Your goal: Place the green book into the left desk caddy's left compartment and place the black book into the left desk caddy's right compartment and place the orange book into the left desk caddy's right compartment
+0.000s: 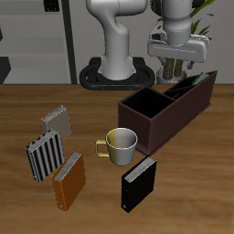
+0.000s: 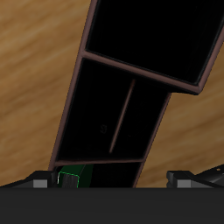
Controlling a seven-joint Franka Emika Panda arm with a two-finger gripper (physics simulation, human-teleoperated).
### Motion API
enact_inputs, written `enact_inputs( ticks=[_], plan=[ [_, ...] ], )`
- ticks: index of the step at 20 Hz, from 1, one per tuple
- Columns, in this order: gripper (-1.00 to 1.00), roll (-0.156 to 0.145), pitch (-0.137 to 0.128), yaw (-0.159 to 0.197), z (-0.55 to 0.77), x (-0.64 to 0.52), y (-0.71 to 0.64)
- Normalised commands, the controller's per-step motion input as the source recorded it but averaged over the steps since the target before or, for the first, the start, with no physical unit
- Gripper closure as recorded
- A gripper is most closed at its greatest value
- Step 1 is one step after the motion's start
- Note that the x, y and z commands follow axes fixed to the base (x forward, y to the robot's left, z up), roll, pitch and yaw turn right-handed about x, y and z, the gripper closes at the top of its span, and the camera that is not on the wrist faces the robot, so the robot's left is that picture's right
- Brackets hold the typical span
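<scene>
The green book [image 1: 188, 84] leans inside the far end compartment of the dark brown desk caddy [image 1: 155, 123]. In the wrist view the green book [image 2: 74, 178] shows as a small patch inside the caddy [image 2: 74, 96]. My gripper [image 1: 170, 69] hovers just above that end of the caddy, open and empty, with its fingers wide apart in the wrist view [image 2: 114, 179]. The black book [image 1: 139, 183] stands near the table's front edge. The orange book [image 1: 69, 180] lies nearby, also near the front edge.
A yellow-green mug [image 1: 119, 143] stands beside the caddy's near end. A striped book [image 1: 44, 154] and a small grey book [image 1: 57, 119] lie behind the orange book. The robot's base [image 1: 114, 69] is at the back.
</scene>
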Motion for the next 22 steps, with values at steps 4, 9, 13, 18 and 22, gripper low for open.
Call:
enact_inputs(
  ticks=[4, 9, 13, 18, 22],
  plan=[
    [-1.00, -0.075, -0.046, 0.046, 0.26, 0.21, -0.34],
    [-1.00, -0.074, -0.015, 0.044, 0.24, 0.46, -0.46],
    [-1.00, -0.005, 0.045, 0.049, -0.07, 0.57, -0.45],
    [-1.00, -0.005, 0.049, 0.018, -0.03, 0.51, -0.31],
    [-1.00, 0.012, -0.041, 0.082, 0.17, 0.33, -0.24]
  ],
)
